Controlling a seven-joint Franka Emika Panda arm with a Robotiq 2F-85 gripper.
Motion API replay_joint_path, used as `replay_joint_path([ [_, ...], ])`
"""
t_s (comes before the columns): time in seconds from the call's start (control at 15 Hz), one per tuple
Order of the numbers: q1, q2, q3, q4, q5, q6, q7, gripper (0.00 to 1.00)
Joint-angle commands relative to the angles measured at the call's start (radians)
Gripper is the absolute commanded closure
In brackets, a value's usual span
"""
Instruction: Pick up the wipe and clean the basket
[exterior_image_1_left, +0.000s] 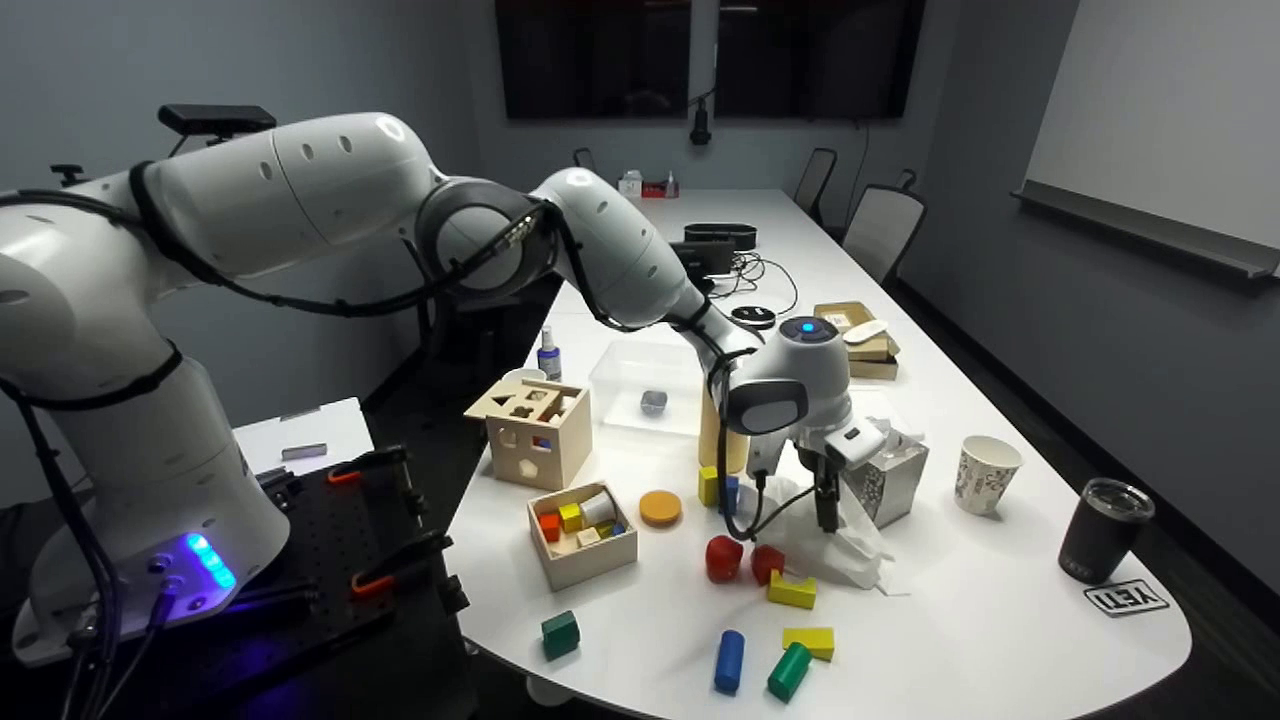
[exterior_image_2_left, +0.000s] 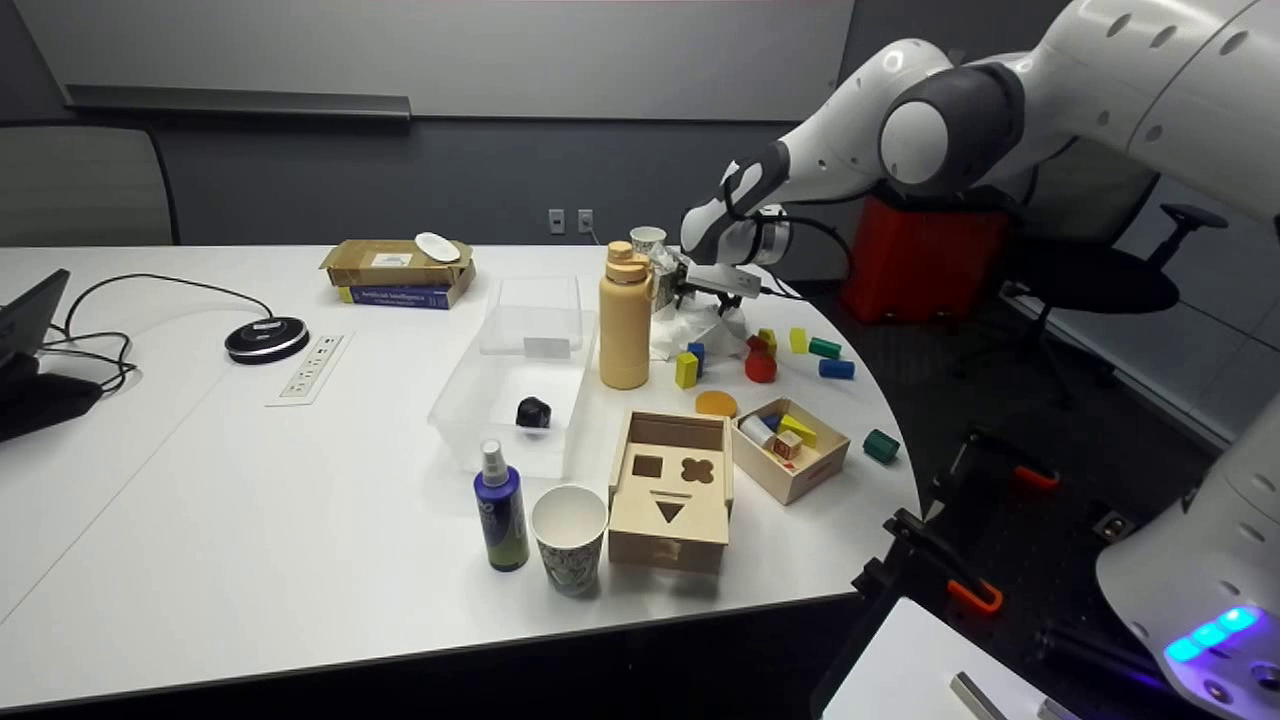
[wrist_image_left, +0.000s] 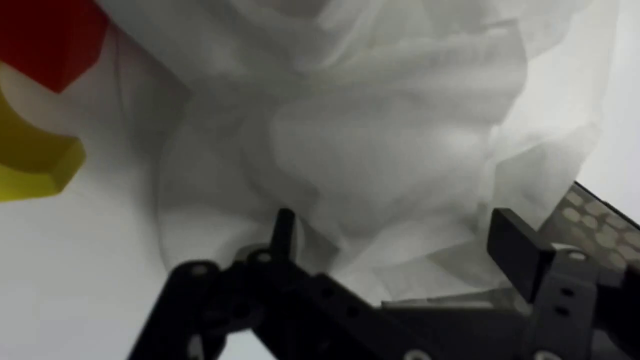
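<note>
The wipe is a crumpled white tissue (exterior_image_1_left: 850, 550) on the table beside a silver tissue box. It also shows in an exterior view (exterior_image_2_left: 705, 335) and fills much of the wrist view (wrist_image_left: 380, 155). My gripper (wrist_image_left: 395, 225) is open, with its fingers wide apart over the wipe and folds of it between and beyond the fingertips. In an exterior view the gripper (exterior_image_1_left: 827, 500) points down at the wipe; whether the tips touch it I cannot tell. The basket appears to be the clear plastic bin (exterior_image_2_left: 500, 390), also in an exterior view (exterior_image_1_left: 618, 400), with a small dark object inside.
The tissue box (exterior_image_1_left: 895, 480) stands right by the gripper. A tan bottle (exterior_image_2_left: 625, 335) stands between bin and wipe. Red blocks (exterior_image_1_left: 724, 558) and a yellow block (exterior_image_1_left: 792, 592) lie near the wipe. A paper cup (exterior_image_1_left: 987, 475), black tumbler (exterior_image_1_left: 1105, 530) and wooden boxes (exterior_image_1_left: 540, 445) stand around.
</note>
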Motion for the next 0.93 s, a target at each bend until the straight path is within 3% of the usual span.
replay_joint_path([
  [0.0,-0.001,0.091,-0.022,0.129,-0.025,-0.045,0.069,0.32],
  [0.53,-0.004,0.132,-0.034,0.203,-0.029,-0.056,0.114,0.95],
  [0.6,0.007,0.117,-0.050,0.191,-0.010,-0.065,0.128,1.00],
  [0.87,0.037,0.025,-0.082,0.129,-0.012,-0.108,0.187,0.99],
])
